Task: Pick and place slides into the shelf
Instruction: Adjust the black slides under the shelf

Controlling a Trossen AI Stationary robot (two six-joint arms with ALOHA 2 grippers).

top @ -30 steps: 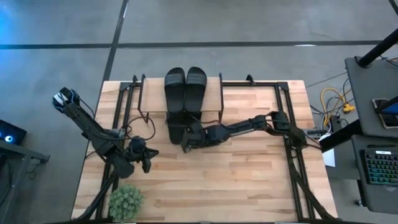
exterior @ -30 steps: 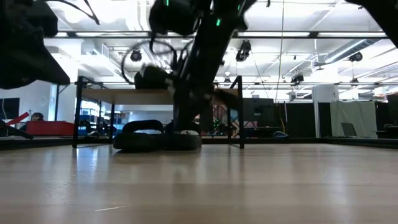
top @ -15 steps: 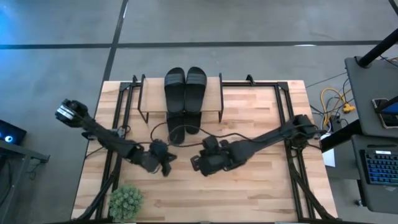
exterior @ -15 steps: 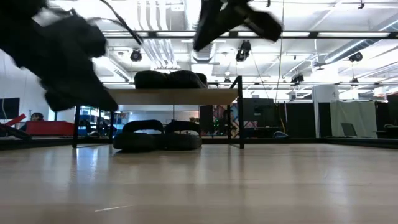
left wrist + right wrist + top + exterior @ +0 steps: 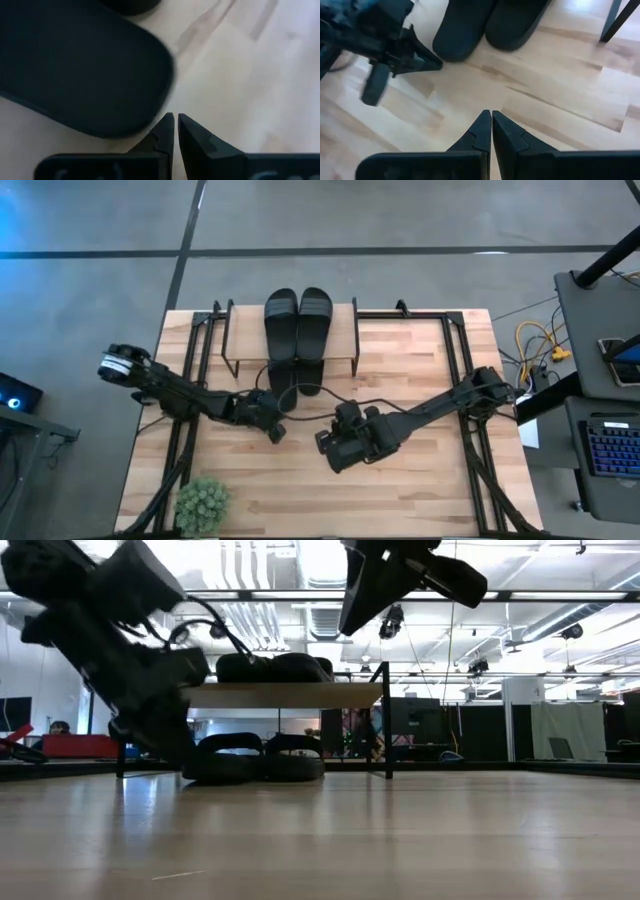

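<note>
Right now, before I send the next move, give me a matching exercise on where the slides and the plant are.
Things:
1. top slides
2. lower slides
3. plant

Places:
A. table corner, robot's left side
B. on the shelf board
C. under the shelf, on the table

Pairs: 1-B, 2-C, 3-A

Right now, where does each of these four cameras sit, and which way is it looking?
High view: above the table, looking straight down; both arms, shelf, potted plant.
Low view: at tabletop height, looking level at the shelf; arms enter from above.
Left wrist view: past the shut left end effector at a slide.
Right wrist view: past the shut right end effector; shares the lower slides with the low view.
</note>
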